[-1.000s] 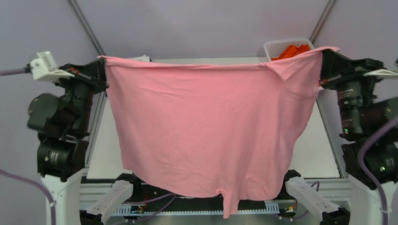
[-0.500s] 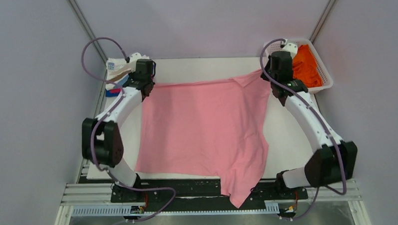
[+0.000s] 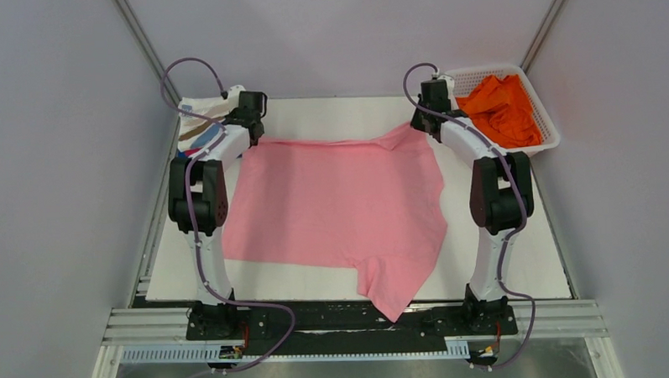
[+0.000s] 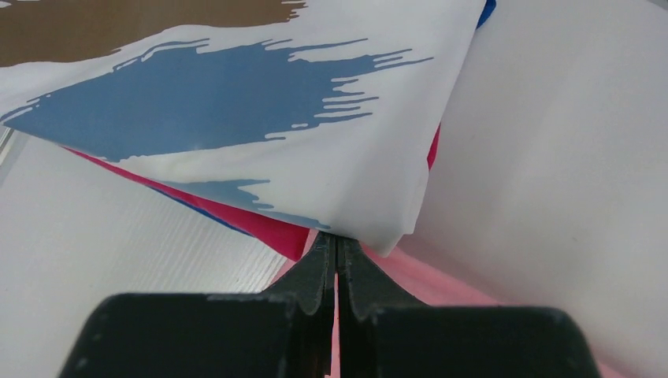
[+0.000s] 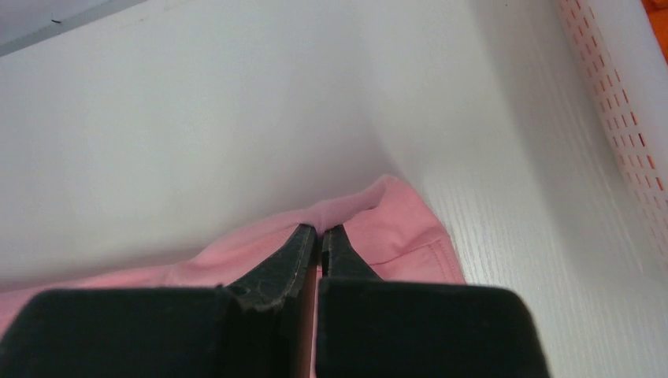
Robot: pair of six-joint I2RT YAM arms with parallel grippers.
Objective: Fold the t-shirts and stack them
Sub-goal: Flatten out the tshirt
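Observation:
The light pink t-shirt (image 3: 336, 206) lies spread on the white table (image 3: 518, 258), one sleeve hanging over the front edge. My left gripper (image 3: 247, 135) is shut on its far left corner, seen pinched in the left wrist view (image 4: 336, 244). My right gripper (image 3: 419, 123) is shut on its far right corner (image 5: 319, 230). A folded stack sits at the far left: the white tee with tan and blue streaks (image 3: 196, 126) on top (image 4: 260, 118), magenta (image 4: 268, 228) and blue under it. The orange t-shirt (image 3: 505, 107) lies in the basket.
The white lattice basket (image 3: 548, 135) stands at the far right corner; its wall shows in the right wrist view (image 5: 622, 102). Grey walls surround the table. The metal rail (image 3: 336, 328) runs along the front.
Both arms have swung the pink t-shirt from hanging in the air down and forward onto the table. The grippers now rest low at the far edge, still holding its corners.

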